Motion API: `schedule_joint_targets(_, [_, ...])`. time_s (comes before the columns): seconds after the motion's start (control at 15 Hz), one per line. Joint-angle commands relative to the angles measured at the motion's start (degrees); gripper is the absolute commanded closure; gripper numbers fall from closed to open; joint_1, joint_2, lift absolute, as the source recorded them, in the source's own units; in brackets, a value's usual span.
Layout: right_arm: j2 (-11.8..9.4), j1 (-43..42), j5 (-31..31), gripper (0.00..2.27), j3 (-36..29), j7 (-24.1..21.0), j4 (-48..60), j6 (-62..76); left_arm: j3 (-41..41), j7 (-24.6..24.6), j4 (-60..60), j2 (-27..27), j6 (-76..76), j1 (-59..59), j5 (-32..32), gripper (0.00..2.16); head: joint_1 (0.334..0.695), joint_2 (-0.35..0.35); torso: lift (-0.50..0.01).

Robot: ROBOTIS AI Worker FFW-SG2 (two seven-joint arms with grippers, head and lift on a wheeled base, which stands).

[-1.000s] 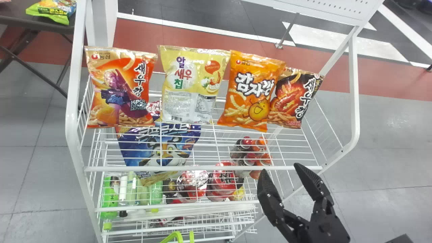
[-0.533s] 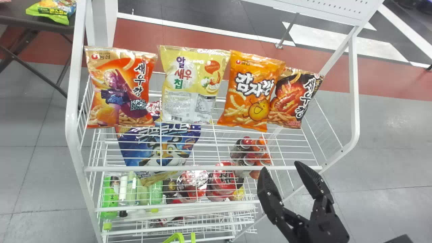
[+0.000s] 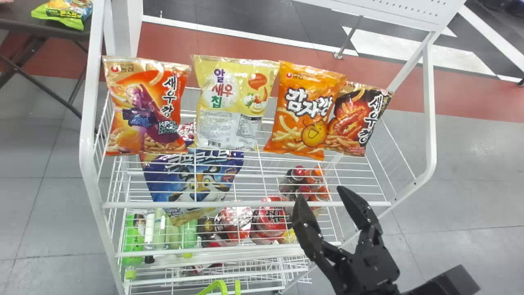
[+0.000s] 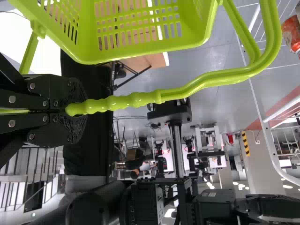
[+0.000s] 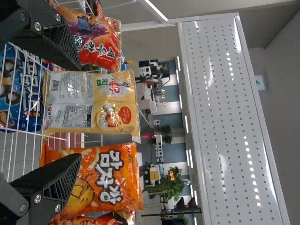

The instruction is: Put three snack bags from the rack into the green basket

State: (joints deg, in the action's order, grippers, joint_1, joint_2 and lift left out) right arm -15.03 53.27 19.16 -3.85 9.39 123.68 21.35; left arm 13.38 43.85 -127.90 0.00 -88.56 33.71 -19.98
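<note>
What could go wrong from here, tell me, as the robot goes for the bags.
The orange bag overlaps the black bag, so grasping one might drag or topple the other.
The open right gripper appears over the rack's front rail in the head view; it could knock the rail if it is low.
The left gripper holds the green basket by its handle, so the basket may tilt when loaded.

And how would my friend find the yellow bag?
Find the white wire rack, then its top row of four snack bags. Second from the robot's left, between two orange ones, the yellow plastic bag alone has a whitish lower half.
</note>
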Motion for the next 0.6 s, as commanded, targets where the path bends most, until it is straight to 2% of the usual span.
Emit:
schedule_joint_targets(0.0, [0.2,-0.3,-0.3,0.18,0.2,0.0,0.1,-0.4,0.2,0.0,0.0,-0.1,-0.2,-0.1,0.1,1.49,0.695,-0.350,0.000])
schedule_joint_targets(0.53, [0.1,-0.3,-0.3,0.18,0.4,0.0,0.2,-0.4,0.3,0.0,-0.4,-0.1,-0.3,0.0,0.4,1.49,0.695,-0.350,0.000])
